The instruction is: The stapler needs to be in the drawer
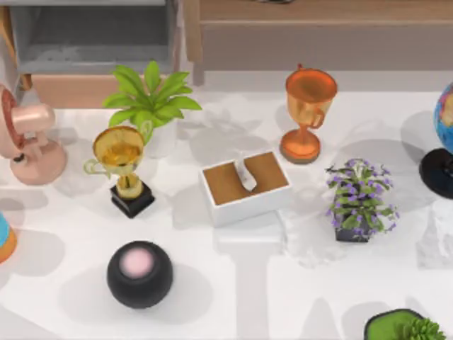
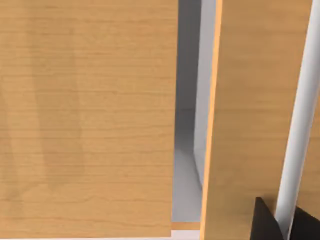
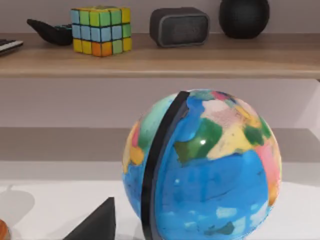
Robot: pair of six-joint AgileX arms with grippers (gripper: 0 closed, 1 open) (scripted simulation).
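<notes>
White tabletop (image 1: 233, 297) spreads under a crowd of ornaments in the top view, with an open shelf compartment at about eleven o'clock, its grey floor bare and its pale wooden front panel facing the tabletop. Just in front of it, toward eleven o'clock of the centre, stands a leafy green plant (image 1: 150, 95), and beside that a gold trophy (image 1: 122, 166) on a black base. A tissue box (image 1: 245, 185) sits at the centre, an orange trophy (image 1: 307, 113) at one o'clock, a purple-flowered plant (image 1: 358, 200) at three o'clock. A black ball with a pink top (image 1: 139, 273) rests at seven o'clock, a pink fan (image 1: 28, 138) at nine o'clock. A globe (image 3: 202, 165) stands at the right edge, close before the right wrist camera, below a shelf (image 3: 160, 60) carrying a colour cube (image 3: 101, 30) and a small speaker (image 3: 179, 26). The left hand (image 2: 282, 220) is at a white bar on the slightly open drawer's wooden panel; whether either hand is clenched or released, I cannot tell. I cannot find the stapler.
</notes>
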